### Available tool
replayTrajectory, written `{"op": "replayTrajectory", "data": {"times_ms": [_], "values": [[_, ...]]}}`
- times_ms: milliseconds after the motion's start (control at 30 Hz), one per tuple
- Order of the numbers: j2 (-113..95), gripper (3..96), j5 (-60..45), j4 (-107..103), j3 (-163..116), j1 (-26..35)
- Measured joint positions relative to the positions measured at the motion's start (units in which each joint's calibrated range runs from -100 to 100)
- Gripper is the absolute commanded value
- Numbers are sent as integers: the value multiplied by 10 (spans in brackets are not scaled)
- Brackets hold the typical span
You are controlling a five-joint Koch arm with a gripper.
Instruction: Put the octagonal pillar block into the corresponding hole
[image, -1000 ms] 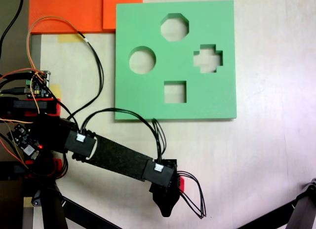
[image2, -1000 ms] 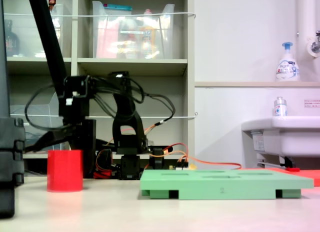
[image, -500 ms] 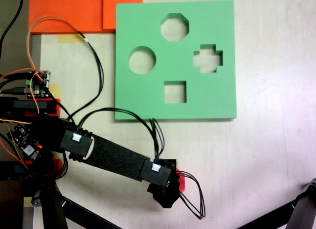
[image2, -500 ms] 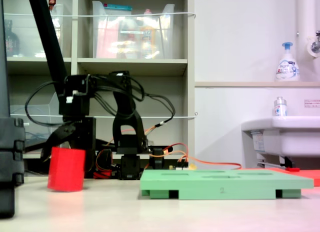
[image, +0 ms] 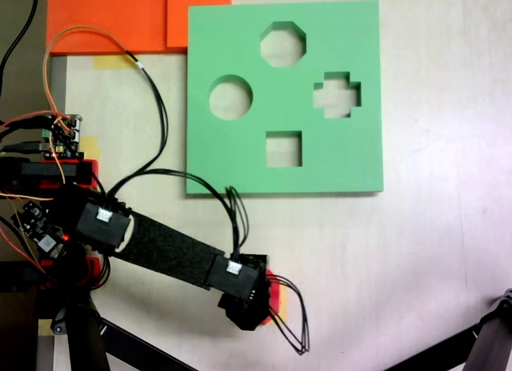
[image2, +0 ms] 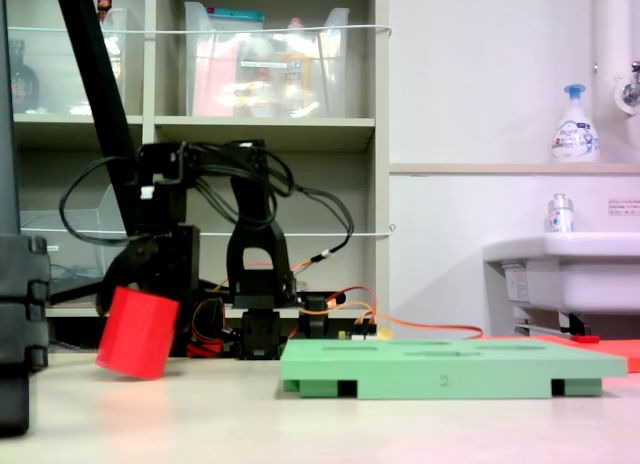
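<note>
Apparently the claw (image2: 132, 289) grips the block (image2: 138, 333) by its top end: in the second exterior view the red prism hangs tilted below it, lower edge at or barely off the counter (image2: 300, 424). Whether that edge touches cannot be told. From above, in the first exterior view, the claw (image: 250, 307) covers nearly all of the block (image: 275, 290); only a red sliver shows beside it, so the fingers and how deep they bite stay hidden.

The tilt is the main worry. Held askew by one end, the soft foam could twist or slip out during the carry, and a canted block would likely catch on the rim of the hole (image: 282, 44) rather than drop in. That eight-sided cutout lies well apart from the claw, at the far edge of the green board (image: 360, 147), beyond the round, square and cross cutouts; a low carry could knock the board's near edge and shove it. The loose black cables (image: 292, 327) trailing off the claw might also snag.

In the second exterior view the holes appear only as faint dents on the board (image2: 450, 369), so alignment cannot be judged there.
</note>
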Motion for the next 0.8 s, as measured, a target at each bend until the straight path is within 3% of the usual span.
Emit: {"op": "replayTrajectory", "data": {"times_ms": [333, 533, 800], "values": [[-320, 384, 69, -70, -4, 50], [-450, 385, 181, -83, -41, 153], [-424, 385, 346, -83, -81, 293]]}}
